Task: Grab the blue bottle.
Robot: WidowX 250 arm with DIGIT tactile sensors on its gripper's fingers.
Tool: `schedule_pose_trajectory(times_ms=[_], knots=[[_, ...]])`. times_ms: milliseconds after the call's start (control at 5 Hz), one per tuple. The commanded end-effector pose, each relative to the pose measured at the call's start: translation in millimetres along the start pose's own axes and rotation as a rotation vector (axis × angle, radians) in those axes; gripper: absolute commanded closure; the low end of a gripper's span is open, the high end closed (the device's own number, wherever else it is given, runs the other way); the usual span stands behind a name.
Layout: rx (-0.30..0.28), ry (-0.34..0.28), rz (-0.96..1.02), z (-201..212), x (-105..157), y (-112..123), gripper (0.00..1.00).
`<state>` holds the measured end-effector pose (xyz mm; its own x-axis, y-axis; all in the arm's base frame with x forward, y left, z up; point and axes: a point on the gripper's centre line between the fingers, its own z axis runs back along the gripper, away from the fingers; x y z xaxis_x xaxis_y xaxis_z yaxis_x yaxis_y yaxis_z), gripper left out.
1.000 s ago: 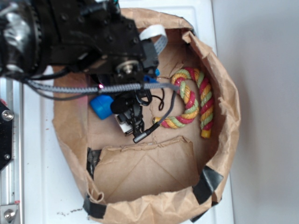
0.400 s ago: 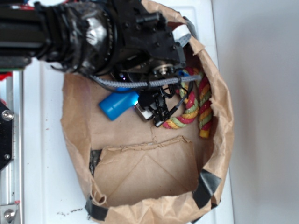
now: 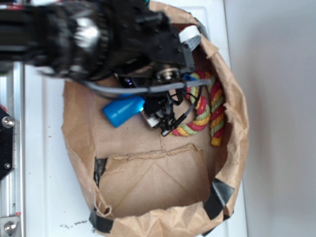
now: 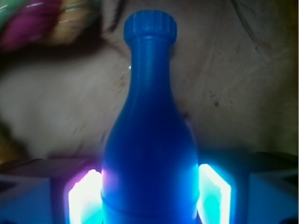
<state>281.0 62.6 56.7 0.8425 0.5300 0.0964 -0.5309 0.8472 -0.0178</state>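
Observation:
The blue bottle (image 4: 149,140) fills the middle of the wrist view, its neck and rimmed top pointing away from me. My gripper (image 4: 149,196) is shut on its body, with a glowing pad (image 4: 84,200) pressed against its left side and another against its right. In the exterior view the blue bottle (image 3: 123,111) lies tilted inside the brown paper bag (image 3: 237,128). Its wide end sticks out to the left from under my black arm (image 3: 123,39), which hides the fingers there.
A red-yellow-green twisted rope (image 3: 202,106) curls just right of the arm inside the bag. A folded cardboard flap (image 3: 155,177) covers the bag's near floor. Black tape (image 3: 217,195) holds the bag's rim. The bag stands on a white surface (image 3: 44,163).
The arm has shifted to the right over the bag. The bottle, earlier showing only a short blue end, now shows a longer stretch of body, tilted and a little further right.

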Motion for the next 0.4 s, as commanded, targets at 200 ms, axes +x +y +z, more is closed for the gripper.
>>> schedule_pose_trajectory(times_ms=[200], knots=[[-0.067,-0.024,-0.009,123.5,-8.8,-5.7,1.00]])
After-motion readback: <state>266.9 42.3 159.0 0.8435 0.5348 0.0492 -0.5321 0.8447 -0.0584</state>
